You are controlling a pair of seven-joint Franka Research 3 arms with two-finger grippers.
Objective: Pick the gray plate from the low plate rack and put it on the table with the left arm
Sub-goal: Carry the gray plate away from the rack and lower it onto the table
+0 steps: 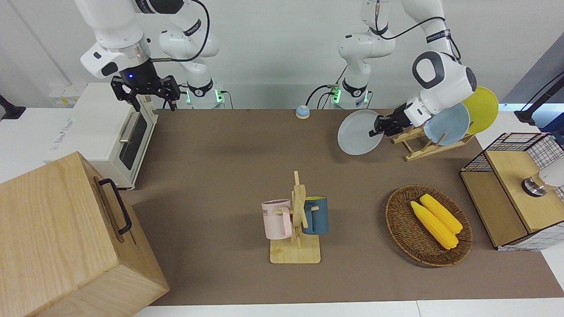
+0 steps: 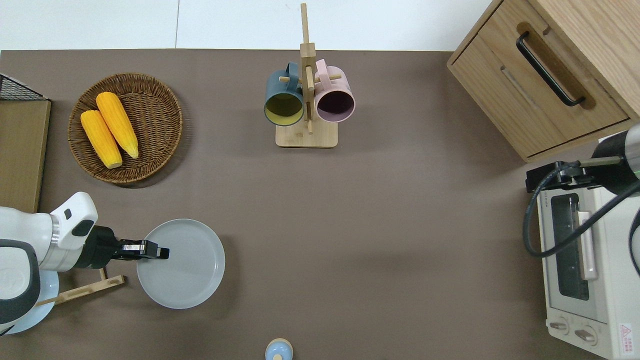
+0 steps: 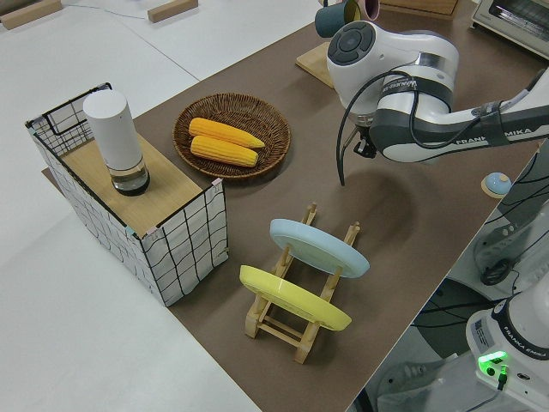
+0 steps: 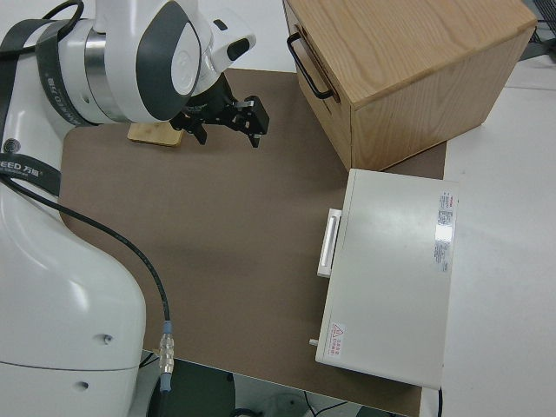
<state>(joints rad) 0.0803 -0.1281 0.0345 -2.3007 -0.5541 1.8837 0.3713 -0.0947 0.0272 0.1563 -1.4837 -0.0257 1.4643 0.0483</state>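
The gray plate [image 2: 187, 265] is held at its rim by the left gripper [image 2: 150, 250], jaws closed on the edge, clear of the low plate rack [image 2: 85, 289] and tilted over bare table [image 2: 350, 225] just beside the rack. To set it down well, the plate should be levelled and lowered until it is flat on the table before the jaws are released, kept apart from the rack. In the rack, a light-blue plate [image 3: 319, 247] and a yellow plate [image 3: 294, 299] are left leaning. Farther out, two corn cobs [image 2: 110, 129] are held in a wicker basket [image 2: 165, 120]. The right arm is parked, jaws spread and empty.
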